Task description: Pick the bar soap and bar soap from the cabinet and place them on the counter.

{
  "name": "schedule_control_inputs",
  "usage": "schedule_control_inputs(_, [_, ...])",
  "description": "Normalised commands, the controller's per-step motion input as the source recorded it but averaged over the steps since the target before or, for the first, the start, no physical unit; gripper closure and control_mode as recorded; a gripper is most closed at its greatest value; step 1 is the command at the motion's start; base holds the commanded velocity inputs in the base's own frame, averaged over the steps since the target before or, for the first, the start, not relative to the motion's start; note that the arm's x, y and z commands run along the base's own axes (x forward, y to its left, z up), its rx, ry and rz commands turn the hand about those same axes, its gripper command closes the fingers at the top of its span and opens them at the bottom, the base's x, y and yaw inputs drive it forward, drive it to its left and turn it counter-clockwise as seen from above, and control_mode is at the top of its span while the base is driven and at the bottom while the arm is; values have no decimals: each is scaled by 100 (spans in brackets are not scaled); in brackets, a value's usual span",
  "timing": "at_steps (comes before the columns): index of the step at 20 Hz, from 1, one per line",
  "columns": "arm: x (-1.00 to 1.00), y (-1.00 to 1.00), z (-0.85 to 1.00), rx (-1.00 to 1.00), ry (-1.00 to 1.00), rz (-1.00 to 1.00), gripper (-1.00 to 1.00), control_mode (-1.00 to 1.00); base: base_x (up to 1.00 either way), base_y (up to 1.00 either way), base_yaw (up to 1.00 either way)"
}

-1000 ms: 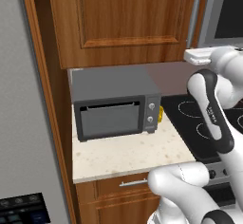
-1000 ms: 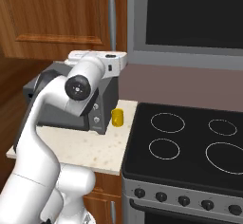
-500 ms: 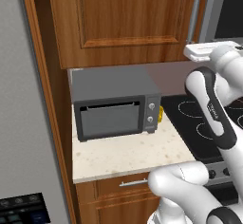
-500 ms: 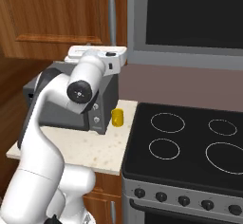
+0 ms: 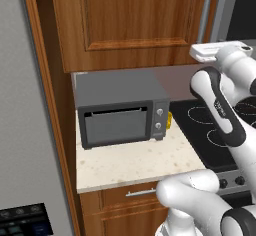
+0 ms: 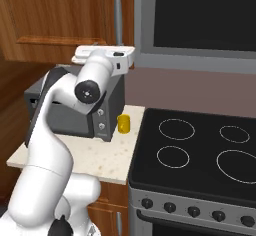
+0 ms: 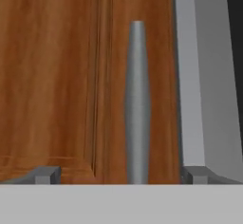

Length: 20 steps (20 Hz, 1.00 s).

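Straight ahead of my hand stands the cabinet (image 7: 57,76) door's long silver handle (image 7: 137,104), upright and centred between my fingertips (image 7: 47,174). My gripper (image 7: 121,175) is spread as wide as it goes and grasps nothing. The door is closed, so the bar soap, both pieces of it, is presumably behind the wood where I cannot see it. The step in hand, as I judge it, is taking hold of that handle and opening the door.

To do it well I should push forward until the bar sits deep between the pads, not at their tips, then close squarely on it — a skewed grip would slip once I pull. The pull should follow the door's arc, swinging outward about the hinge side, which I take to be away from the handle.

Below, the counter (image 5: 135,162) carries a grey microwave (image 5: 120,114) with a small yellow object (image 6: 123,124) just beside it — free stone in front remains for the soaps.
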Motion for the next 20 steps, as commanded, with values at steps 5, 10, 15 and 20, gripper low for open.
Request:
schedule_control_inputs(5, [19, 0, 1, 0, -4, 0, -100, -100, 0, 0, 0])
schedule_control_inputs(10, [26, 0, 0, 0, -2, 0, -100, -100, 0, 0, 0])
schedule_control_inputs(15, [28, 0, 0, 0, -1, 0, -100, -100, 0, 0, 0])
schedule_control_inputs(20, [28, -2, 0, -1, 0, 0, -100, -100, 0, 0, 0])
